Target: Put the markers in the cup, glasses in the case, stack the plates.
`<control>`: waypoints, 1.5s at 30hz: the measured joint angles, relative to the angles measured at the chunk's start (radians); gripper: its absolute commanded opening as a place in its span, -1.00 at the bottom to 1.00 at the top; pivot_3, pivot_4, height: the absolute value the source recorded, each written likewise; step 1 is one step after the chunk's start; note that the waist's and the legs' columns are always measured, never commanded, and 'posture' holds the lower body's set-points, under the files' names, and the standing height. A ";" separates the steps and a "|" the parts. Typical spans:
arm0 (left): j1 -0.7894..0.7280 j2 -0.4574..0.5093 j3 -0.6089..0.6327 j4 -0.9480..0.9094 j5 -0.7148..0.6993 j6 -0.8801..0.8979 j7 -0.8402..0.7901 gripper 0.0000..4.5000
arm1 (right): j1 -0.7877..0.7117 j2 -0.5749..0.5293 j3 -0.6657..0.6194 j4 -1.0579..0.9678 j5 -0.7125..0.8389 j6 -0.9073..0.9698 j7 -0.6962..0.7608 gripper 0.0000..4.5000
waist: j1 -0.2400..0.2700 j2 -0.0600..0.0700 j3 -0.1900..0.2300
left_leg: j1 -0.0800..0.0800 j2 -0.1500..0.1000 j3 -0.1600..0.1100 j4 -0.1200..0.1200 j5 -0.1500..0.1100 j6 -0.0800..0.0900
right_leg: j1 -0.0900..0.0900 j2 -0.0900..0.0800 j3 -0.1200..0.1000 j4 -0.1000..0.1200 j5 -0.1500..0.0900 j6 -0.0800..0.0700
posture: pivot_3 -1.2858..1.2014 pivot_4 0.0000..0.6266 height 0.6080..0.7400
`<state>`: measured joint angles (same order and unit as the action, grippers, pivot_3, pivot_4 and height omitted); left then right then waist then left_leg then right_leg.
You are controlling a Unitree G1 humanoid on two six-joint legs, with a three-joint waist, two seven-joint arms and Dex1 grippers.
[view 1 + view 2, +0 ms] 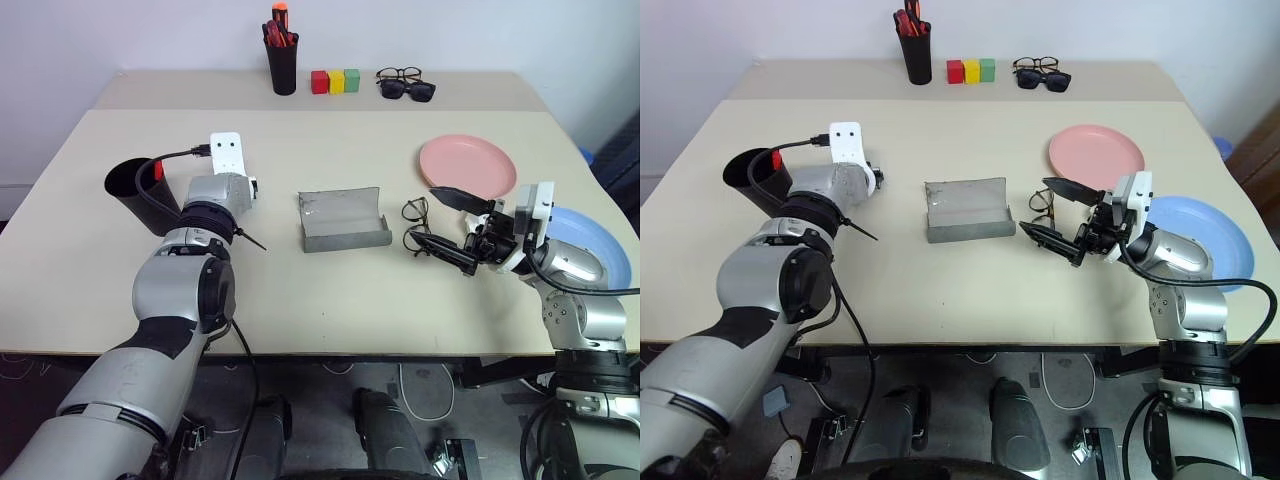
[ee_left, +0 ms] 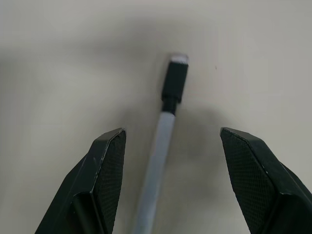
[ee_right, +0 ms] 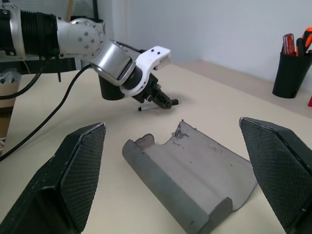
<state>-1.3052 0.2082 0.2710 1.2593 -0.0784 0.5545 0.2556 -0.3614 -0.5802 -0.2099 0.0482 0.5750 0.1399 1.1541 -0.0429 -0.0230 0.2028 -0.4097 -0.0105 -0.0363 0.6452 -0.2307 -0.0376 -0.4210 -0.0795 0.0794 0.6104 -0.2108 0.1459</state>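
While the left gripper [image 2: 170,161] hung partly open over the white marker [image 2: 163,141] on bare tabletop beside the black cup [image 1: 130,190], the right gripper [image 1: 450,225], empty and fully spread, hovered by the glasses [image 1: 417,225], between the open grey case [image 1: 343,222] and the pink plate [image 1: 468,165].

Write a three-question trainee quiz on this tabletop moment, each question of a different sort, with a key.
1. True or false: the left gripper has its fingers closed on the white marker.
2. Multiple choice: the grey case is A) shut, B) lying open, C) standing on the pink plate.
3. Fill in: the wire-framed glasses lie on the table between the case and the ____ gripper.

Key
1. False: the fingers stand apart on either side of the marker, which lies on the table.
2. B.
3. Right, which is open.
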 measured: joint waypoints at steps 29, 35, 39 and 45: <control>0.303 -0.123 -0.228 -0.638 0.101 -0.240 -0.121 -0.98 | 0.011 -0.002 0.000 -0.034 0.017 -0.013 -0.052 1.00 | -0.003 0.000 0.000 | 0.001 0.000 0.001 -0.004 0.000 0.000 | -0.002 -0.001 0.001 0.001 0.000 -0.001 | 0.03 -0.52 1.00; 0.590 -0.110 -0.260 -1.025 0.204 -0.424 -0.019 -0.98 | 0.001 0.049 0.028 -0.020 0.020 -0.051 0.002 1.00 | 0.001 0.000 0.000 | 0.000 0.000 0.001 0.000 0.000 0.000 | -0.002 -0.001 0.001 0.002 0.001 -0.001 | 0.03 -0.52 1.00; 0.669 -0.097 -0.199 -1.086 0.211 -0.572 0.043 -0.98 | -0.027 0.081 0.061 0.007 0.020 -0.064 0.048 1.00 | 0.005 0.000 0.000 | 0.001 0.000 0.001 0.003 0.000 0.000 | 0.000 -0.001 0.001 0.002 0.001 -0.001 | 0.03 -0.52 1.00; 0.714 -0.037 -0.131 -1.077 0.262 -0.729 0.143 -0.98 | -0.112 0.114 0.094 0.086 0.016 -0.091 0.110 1.00 | 0.005 0.000 0.000 | 0.001 0.000 0.001 0.002 0.000 0.000 | 0.001 -0.001 0.000 0.002 0.001 -0.001 | 0.03 -0.52 1.00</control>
<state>-0.5914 0.1712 0.1396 0.1820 0.1838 -0.1747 0.3988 -0.4733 -0.4663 -0.1154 0.1338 0.5910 0.0486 1.2637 -0.0377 -0.0231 0.2027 -0.4088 -0.0102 -0.0357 0.6476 -0.2306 -0.0376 -0.4202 -0.0804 0.0798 0.6120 -0.2096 0.1445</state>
